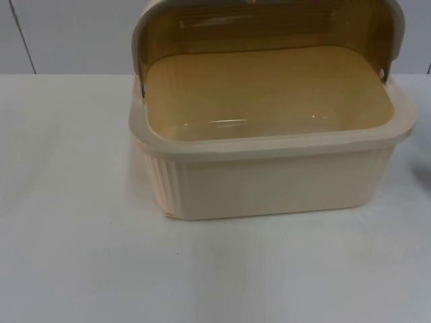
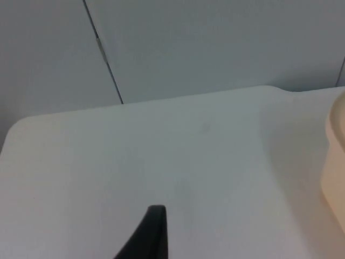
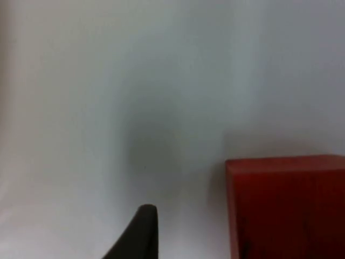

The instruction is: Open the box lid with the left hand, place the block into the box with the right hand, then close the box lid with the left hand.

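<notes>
Cream box [image 1: 269, 178], lid [image 1: 269, 27] raised, no legible text; red block [image 3: 285, 208] by right gripper [image 3: 141, 229]; left gripper [image 2: 151, 232] over table [image 2: 135, 162]; grip states can't be told.

- One cream box [image 1: 269, 182], standing on the white table [image 1: 81, 256].
- One amber lid [image 1: 269, 30], swung up behind the box's opening.
- One red block [image 3: 285, 208], seemingly a plain cuboid, though cut off at the frame edge.
- One black fingertip per wrist view: left claw [image 2: 148, 234], right claw [image 3: 137, 232].
</notes>
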{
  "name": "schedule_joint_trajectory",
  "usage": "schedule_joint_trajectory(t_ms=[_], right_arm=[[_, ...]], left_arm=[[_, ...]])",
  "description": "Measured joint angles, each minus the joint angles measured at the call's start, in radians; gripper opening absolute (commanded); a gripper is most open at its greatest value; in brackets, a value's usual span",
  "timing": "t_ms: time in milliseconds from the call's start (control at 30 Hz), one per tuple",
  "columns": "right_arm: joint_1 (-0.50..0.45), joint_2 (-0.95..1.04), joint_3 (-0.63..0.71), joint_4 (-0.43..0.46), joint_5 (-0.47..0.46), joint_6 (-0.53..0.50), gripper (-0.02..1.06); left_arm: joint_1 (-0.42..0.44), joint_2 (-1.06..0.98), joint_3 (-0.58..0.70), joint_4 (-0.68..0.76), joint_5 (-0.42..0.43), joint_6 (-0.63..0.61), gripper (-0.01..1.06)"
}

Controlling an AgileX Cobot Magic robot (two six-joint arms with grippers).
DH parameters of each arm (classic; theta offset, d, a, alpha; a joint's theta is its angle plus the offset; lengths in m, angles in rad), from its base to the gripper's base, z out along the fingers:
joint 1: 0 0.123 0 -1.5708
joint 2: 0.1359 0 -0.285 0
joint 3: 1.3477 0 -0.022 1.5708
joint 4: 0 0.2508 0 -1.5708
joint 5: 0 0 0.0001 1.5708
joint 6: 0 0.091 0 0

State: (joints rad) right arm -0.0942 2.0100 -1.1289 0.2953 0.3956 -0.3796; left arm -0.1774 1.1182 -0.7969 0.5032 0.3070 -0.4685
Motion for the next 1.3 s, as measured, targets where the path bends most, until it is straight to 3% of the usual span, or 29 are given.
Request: schedule_joint_trajectory(t_ms=[67, 100, 167, 200, 267, 300, 567, 900, 1100, 1300], right_arm=[[0.0, 0.008, 0.0, -0.002, 0.0, 0.0, 0.99], [0.0, 0.008, 0.0, -0.002, 0.0, 0.0, 0.92], [0.0, 0.008, 0.0, -0.002, 0.0, -0.002, 0.56], [0.0, 0.008, 0.0, -0.002, 0.0, -0.002, 0.56], [0.0, 0.008, 0.0, -0.002, 0.002, 0.002, 0.1], [0.0, 0.008, -0.001, -0.002, 0.002, 0.017, 0.0], [0.0, -0.034, -0.001, 0.0, 0.036, 0.04, 0.0], [0.009, -0.319, -0.002, 0.0, 0.034, 0.042, 0.0], [0.088, -0.486, -0.002, 0.0, 0.027, 0.02, 0.0], [0.275, -0.666, -0.002, 0.0, 0.034, 0.012, 0.0]], left_arm=[[0.0, 0.0, 0.0, 0.009, 0.0, 0.0, 1.04], [0.0, 0.0, 0.0, 0.011, 0.0, 0.0, 1.04], [0.0, 0.0, 0.0, 0.013, 0.0, 0.0, 1.04], [0.0, 0.0, 0.0, 0.016, 0.0, 0.0, 1.04], [0.0, 0.0, 0.0, 0.017, 0.0, 0.0, 1.04], [0.0, 0.0, 0.0, 0.017, 0.0, 0.0, 1.04], [0.0, 0.0, 0.0, 0.023, 0.0, 0.0, 1.04], [0.0, 0.0, 0.0, 0.024, 0.0, 0.0, 1.04], [0.0, 0.0, 0.0, 0.027, -0.013, 0.0, 1.04], [0.0, 0.0, 0.0, 0.015, -0.048, 0.0, 1.04]])
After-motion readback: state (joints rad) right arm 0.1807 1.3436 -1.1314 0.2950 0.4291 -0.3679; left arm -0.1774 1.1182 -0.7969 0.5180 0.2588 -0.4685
